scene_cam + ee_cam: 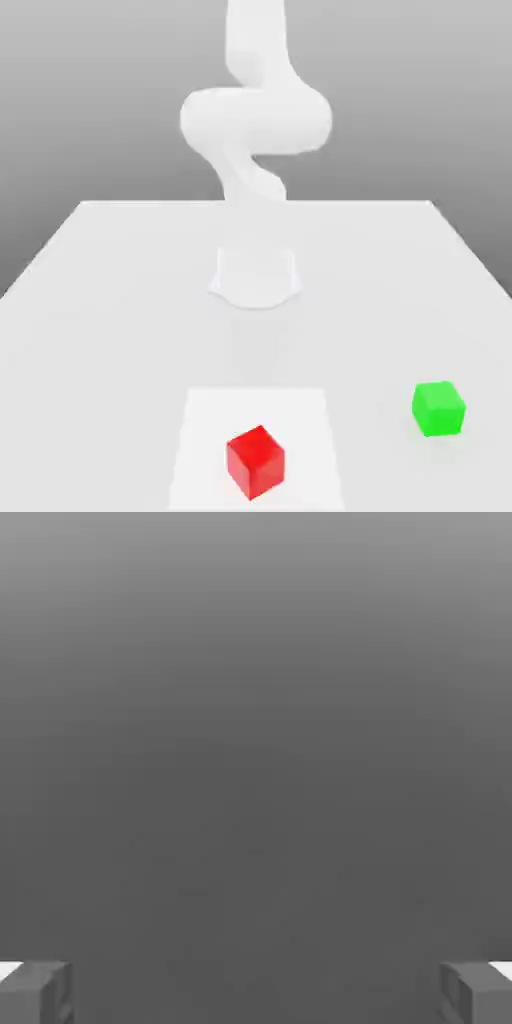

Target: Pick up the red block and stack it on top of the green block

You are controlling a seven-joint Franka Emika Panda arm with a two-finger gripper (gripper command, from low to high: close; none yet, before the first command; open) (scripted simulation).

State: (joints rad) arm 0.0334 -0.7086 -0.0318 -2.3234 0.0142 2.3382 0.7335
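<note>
A: Starting at the fingers point(38, 994): in the hand view two grey tips sit at opposite edges, spread wide with only plain grey ground between them. The gripper point(256, 994) is released and grasps nothing.

B: And the arm behind it?

A: In the exterior view the white arm point(255, 115) rises from its round base point(256, 277) at the middle of the white table point(100, 300) and curls upward, its upper part leaving the frame.

B: Where is the red block?

A: The red block point(255, 462) rests on the table near the front edge, in line with the base, on a slightly brighter square patch point(205, 430) of the surface. It stands well apart from the arm.

B: Which way does it point?

A: It is a cube, so there is no long axis to name. It sits flat but turned about the vertical, with one upright edge facing the camera and two side faces showing.

B: And the green block?

A: The green block point(438, 408) lies toward the exterior view's right of the red one and a little farther back, off the patch. It is flat on the table too, turned less, with one face nearly toward the camera. The two cubes are well apart, nothing touching either
</note>
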